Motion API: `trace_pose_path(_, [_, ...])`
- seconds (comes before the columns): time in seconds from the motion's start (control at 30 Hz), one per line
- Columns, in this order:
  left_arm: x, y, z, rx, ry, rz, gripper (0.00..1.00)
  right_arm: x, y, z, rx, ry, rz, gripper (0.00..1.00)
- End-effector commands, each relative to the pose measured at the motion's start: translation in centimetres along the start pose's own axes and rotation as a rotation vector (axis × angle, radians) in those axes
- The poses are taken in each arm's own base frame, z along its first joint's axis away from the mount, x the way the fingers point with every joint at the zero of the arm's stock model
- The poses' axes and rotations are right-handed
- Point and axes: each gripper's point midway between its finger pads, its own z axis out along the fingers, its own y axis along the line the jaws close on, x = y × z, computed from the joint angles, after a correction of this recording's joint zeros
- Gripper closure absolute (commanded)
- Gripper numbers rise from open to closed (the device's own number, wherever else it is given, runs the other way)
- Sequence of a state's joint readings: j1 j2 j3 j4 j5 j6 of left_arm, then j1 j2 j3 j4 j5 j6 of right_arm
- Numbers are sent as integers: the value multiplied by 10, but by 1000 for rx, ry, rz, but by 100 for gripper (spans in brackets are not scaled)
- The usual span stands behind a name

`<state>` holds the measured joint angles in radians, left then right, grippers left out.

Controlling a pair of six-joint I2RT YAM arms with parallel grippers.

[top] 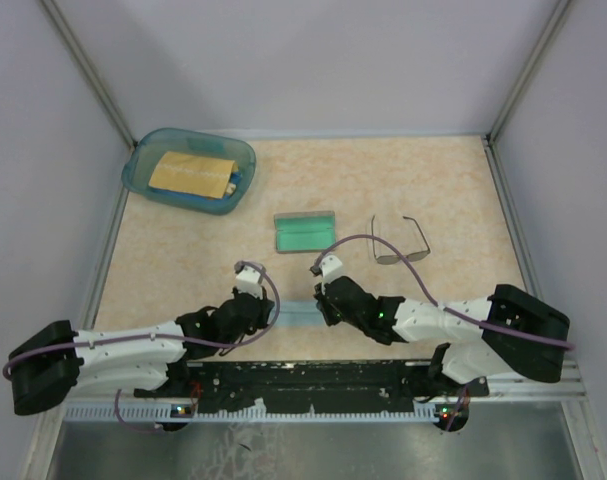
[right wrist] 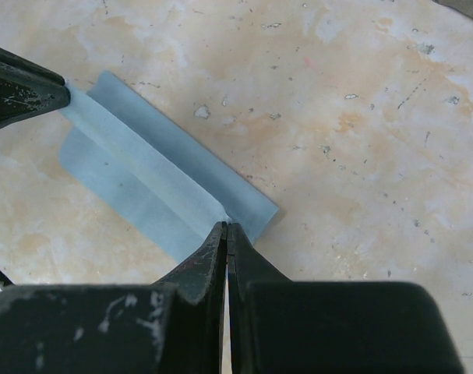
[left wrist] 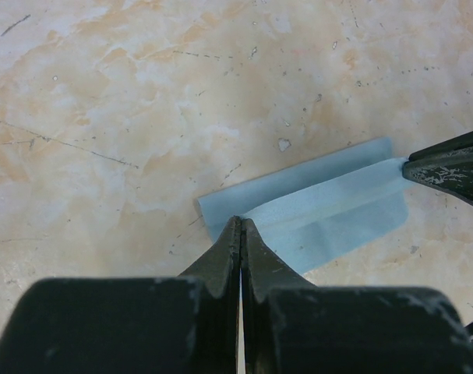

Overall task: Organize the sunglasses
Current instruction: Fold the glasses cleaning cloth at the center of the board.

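My left gripper (left wrist: 238, 222) is pressed fully shut, and so is my right gripper (right wrist: 226, 226). Each has a pinch of the light blue cloth (left wrist: 314, 210) between its tips, one at either end of the same raised fold. Held this way the cloth tents into a ridge running from one pinch to the other, and its two flaps droop down on either side towards the table (top: 453, 190). I judge this grip suits folding or carrying the cloth as one piece: two pinches at opposite ends stop it from sagging in the middle or twisting.

The sunglasses (top: 399, 252) are not in my hold. They lie on the table beyond my right arm, apart from the cloth, with their arms unfolded. Just to their left the case (top: 305, 231) lies open, its teal lining facing up, so it is ready to receive something. A blue bin (top: 143, 165) stands at the far left corner with something tan inside it; I cannot tell what that is.

Most of the job looks undone to me, since the sunglasses are outside the case. The cloth is thin and limp, so it could slip out of either pinch if I pull the ends apart too firmly.
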<state>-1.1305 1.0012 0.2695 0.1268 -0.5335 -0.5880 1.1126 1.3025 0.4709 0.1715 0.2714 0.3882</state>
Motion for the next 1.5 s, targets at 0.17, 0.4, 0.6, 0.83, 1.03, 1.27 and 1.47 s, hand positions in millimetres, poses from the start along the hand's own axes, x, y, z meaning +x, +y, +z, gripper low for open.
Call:
trace_pose_path(0.17, [5, 3, -2, -11, -1, -4, 100, -6, 3, 0, 1, -33, 11, 100])
trace_pose_path(0.4, [5, 3, -3, -13, -3, -2, 100, -4, 2, 1, 3, -30, 12, 100])
trace_pose_path(0.6, [6, 3, -3, -12, -1, -2, 100, -3, 2, 2, 4, -24, 10, 100])
trace_pose_path(0.83, [7, 3, -4, -14, -1, -5, 100, -2, 3, 2, 1, -23, 11, 100])
trace_pose_path(1.03, [7, 4, -4, -17, 1, -3, 100, -2, 3, 2, -2, -22, 12, 100])
trace_pose_path(1.27, [7, 4, -4, -20, 1, -4, 98, -3, 4, 3, -5, -19, 11, 100])
trace_pose_path(1.47, [5, 4, -5, -24, -2, -7, 74, -3, 7, 1, -21, -23, 18, 87])
